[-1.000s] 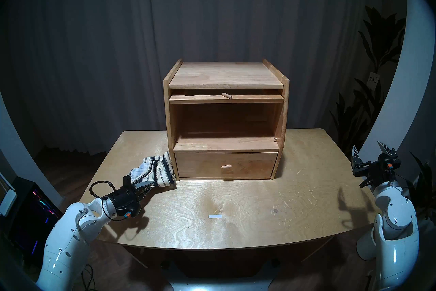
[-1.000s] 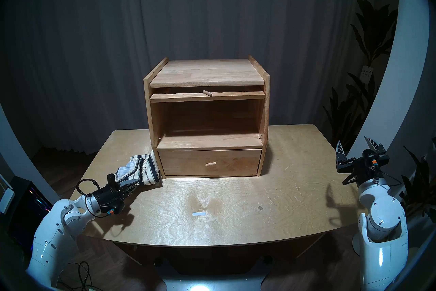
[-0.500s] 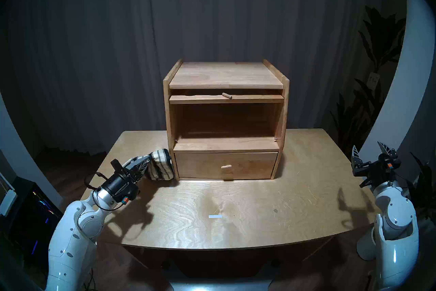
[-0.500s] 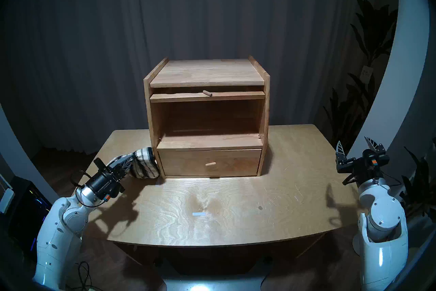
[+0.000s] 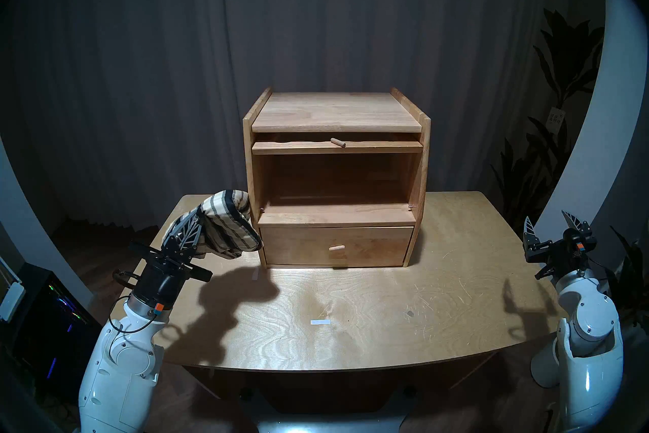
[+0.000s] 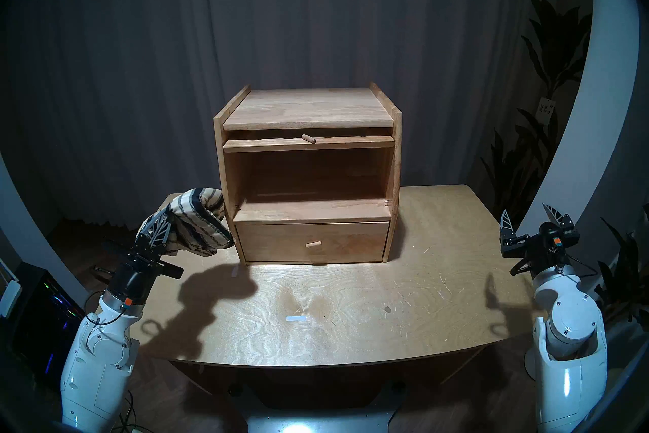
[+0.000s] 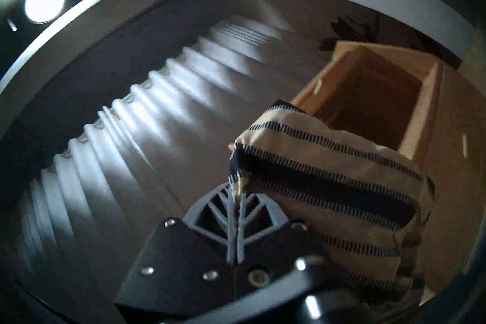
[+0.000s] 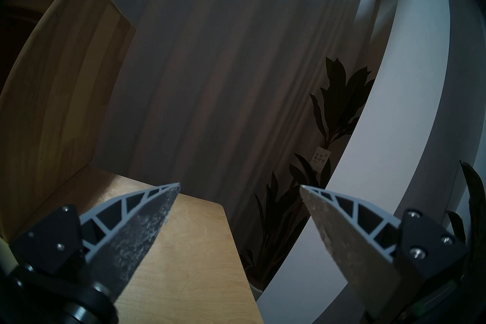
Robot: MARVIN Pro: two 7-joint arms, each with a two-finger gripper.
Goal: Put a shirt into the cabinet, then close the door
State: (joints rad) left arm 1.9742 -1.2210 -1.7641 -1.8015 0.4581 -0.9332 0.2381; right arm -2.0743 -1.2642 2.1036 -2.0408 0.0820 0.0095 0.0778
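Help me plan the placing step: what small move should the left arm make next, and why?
Probably carry the shirt rightward and forward toward the cabinet's open compartment. The left gripper holds it, fingers shut, clear of the table, beside the cabinet's left wall; the door sits retracted above.

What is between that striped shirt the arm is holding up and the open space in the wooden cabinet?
The cabinet's left wall, in the head views. The shirt, clamped in the left gripper, hangs beside the cabinet, left of the empty compartment.
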